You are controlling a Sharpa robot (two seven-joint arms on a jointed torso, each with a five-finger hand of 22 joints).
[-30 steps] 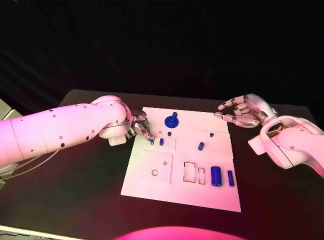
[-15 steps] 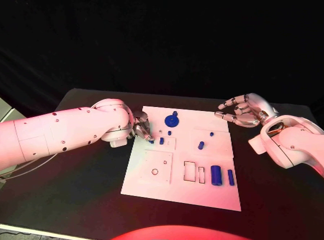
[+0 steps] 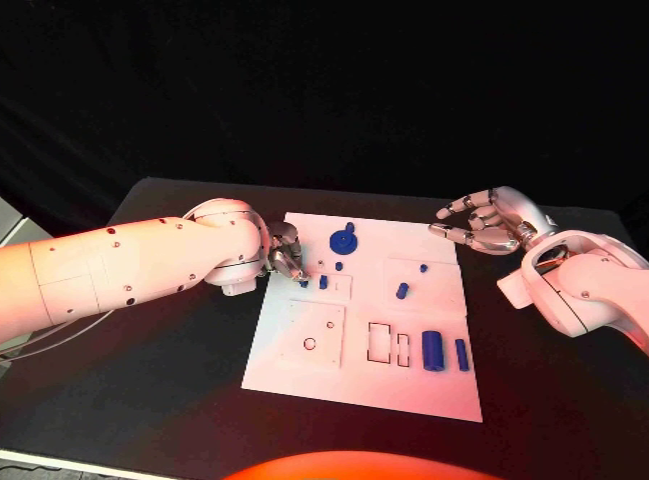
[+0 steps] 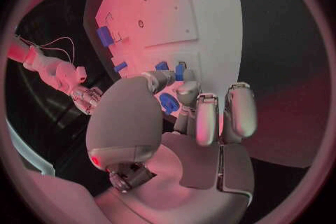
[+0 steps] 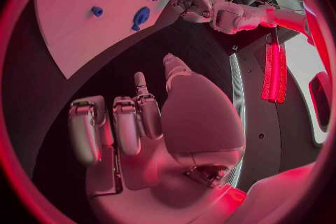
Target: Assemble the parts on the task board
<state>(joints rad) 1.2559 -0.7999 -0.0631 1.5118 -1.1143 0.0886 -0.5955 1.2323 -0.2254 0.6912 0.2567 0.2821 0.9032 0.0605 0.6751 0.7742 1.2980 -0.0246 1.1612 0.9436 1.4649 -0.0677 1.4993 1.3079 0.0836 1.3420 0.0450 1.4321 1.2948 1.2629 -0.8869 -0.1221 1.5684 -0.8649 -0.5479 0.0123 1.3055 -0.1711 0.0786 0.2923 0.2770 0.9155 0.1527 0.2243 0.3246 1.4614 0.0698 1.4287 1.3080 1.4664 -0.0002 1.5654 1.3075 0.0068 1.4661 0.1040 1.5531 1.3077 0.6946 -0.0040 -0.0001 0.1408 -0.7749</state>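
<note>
While right hand (image 3: 486, 223) hovers empty, fingers spread, left hand (image 3: 282, 252) fingertips touch small blue part (image 3: 304, 283); grasp unclear.

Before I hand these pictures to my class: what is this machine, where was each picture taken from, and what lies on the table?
It is a robot with two white arms ending in silver hands. One camera on its head looks down; one sits behind each wrist. On the black table lies a white task board with small blue parts. The left hand reaches over the board's far-left edge, fingertips at a small blue part; whether it grips it is unclear. The right hand hovers beyond the board's corner, fingers apart, holding nothing.
</note>
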